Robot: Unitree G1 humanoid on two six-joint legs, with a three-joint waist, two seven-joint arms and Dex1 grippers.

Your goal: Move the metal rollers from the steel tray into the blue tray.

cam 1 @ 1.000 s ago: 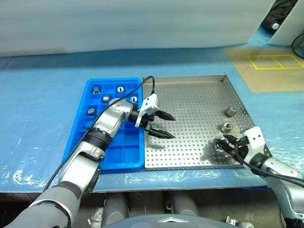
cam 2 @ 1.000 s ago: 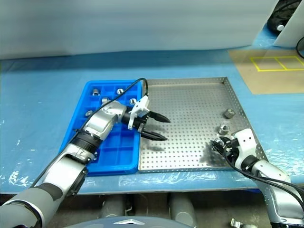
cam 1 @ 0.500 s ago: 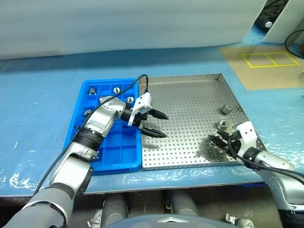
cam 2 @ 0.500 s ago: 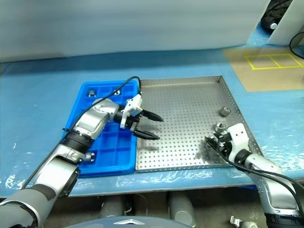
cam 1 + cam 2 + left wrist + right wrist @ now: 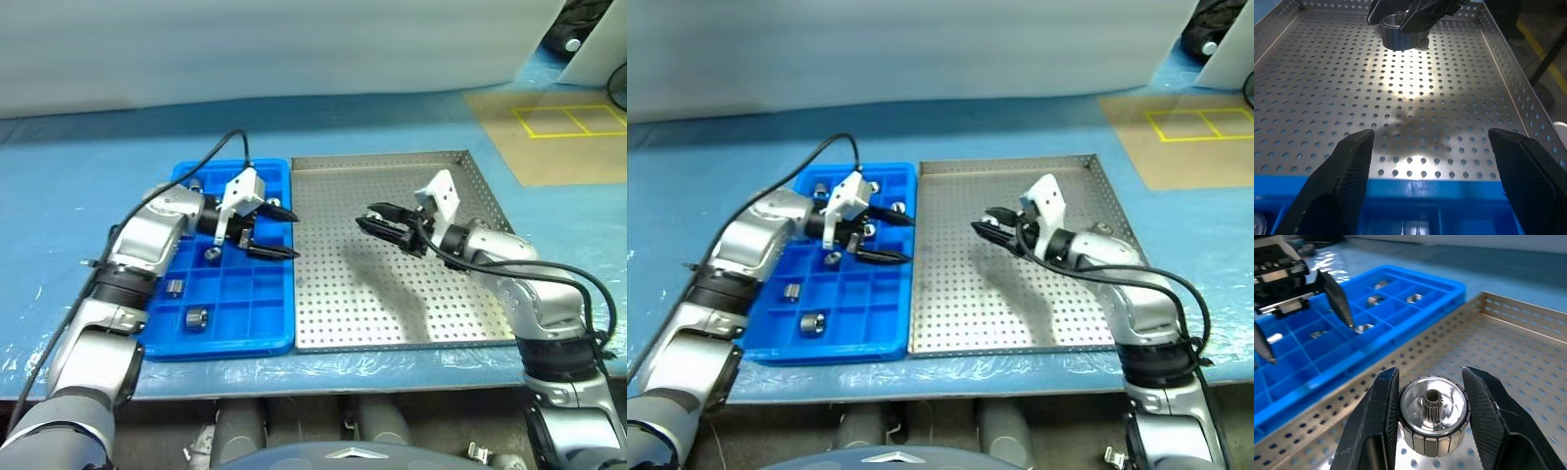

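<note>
A metal roller [image 5: 1433, 415], a short shiny cylinder with a ribbed rim and a small toothed hub at its centre, sits clamped between the two black fingers of the right gripper [image 5: 377, 218], held in the air above the middle of the steel tray [image 5: 460, 313]. That tray is a shallow square of silver sheet, its floor dotted with small round holes and edged by a low perforated rim. Touching its left edge lies the blue tray [image 5: 245, 328], glossy moulded plastic divided into a grid of square compartments; several more rollers [image 5: 196, 318] rest singly in those compartments. The left gripper [image 5: 282, 233] hangs over the blue tray's edge nearest the steel tray, its textured black fingers spread wide with nothing between them, tips pointing toward the right gripper. A black cable [image 5: 211, 157] loops up from the left arm. Both trays sit on a blue table cover [image 5: 78, 176] wrapped in wrinkled clear film. Beyond the steel tray's far right corner, yellow lines [image 5: 568, 119] mark rectangles on a tan board. No lettering can be read.
</note>
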